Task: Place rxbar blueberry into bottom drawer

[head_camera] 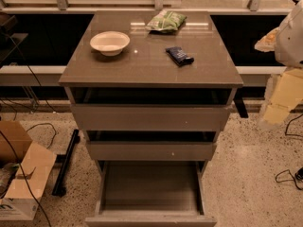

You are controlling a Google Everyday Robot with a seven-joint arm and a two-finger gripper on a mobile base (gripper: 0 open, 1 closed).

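Note:
The rxbar blueberry (pixel 179 56), a small dark navy bar, lies flat on the cabinet top (pixel 142 67), right of centre. The bottom drawer (pixel 150 219) is pulled far out and its shallow tray is open to view from above, with nothing showing inside. The two drawers above it are pulled out only slightly. My gripper (pixel 279 100) hangs off the cabinet's right side as a pale blurred shape, higher than the cabinet top and well apart from the bar.
A white bowl (pixel 110 42) sits on the cabinet top at the left, and a green crinkled bag (pixel 165 21) at the back. A cardboard box (pixel 21 174) and cables (pixel 289 176) lie on the floor on either side.

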